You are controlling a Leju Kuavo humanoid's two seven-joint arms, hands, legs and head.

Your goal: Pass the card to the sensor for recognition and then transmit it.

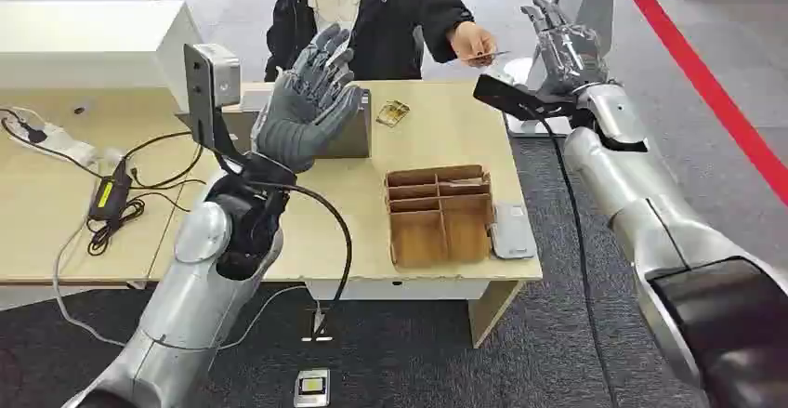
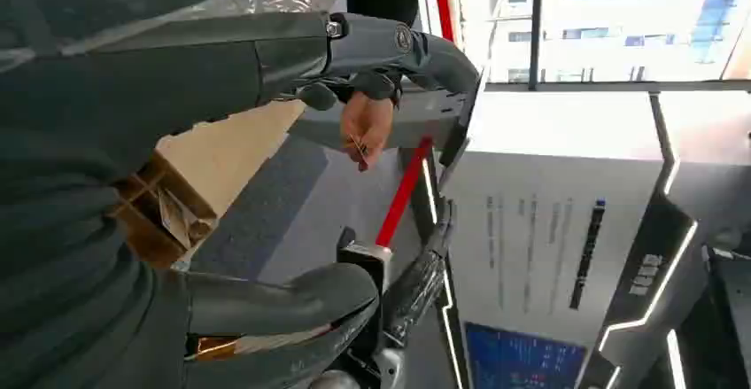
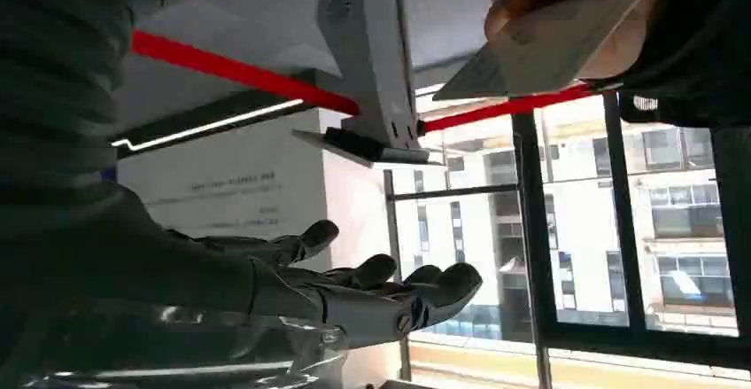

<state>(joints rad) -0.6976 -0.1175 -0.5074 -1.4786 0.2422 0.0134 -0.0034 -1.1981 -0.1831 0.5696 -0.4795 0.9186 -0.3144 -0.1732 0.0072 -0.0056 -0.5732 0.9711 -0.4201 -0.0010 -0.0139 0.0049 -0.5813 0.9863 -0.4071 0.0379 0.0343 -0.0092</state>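
Across the desk (image 1: 446, 129), person's hand (image 1: 472, 41) half-hides card (image 1: 483, 57); both robot hands empty, fingers spread

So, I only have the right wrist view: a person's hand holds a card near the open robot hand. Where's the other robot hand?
Observer: The left robot hand is raised over the table, fingers spread, holding nothing.
Operator: Where's the person standing?
Observer: The person is across the table, reaching the card toward the right robot hand.
Operator: Anything on the table?
Observer: A cardboard divider tray near the robot's edge.
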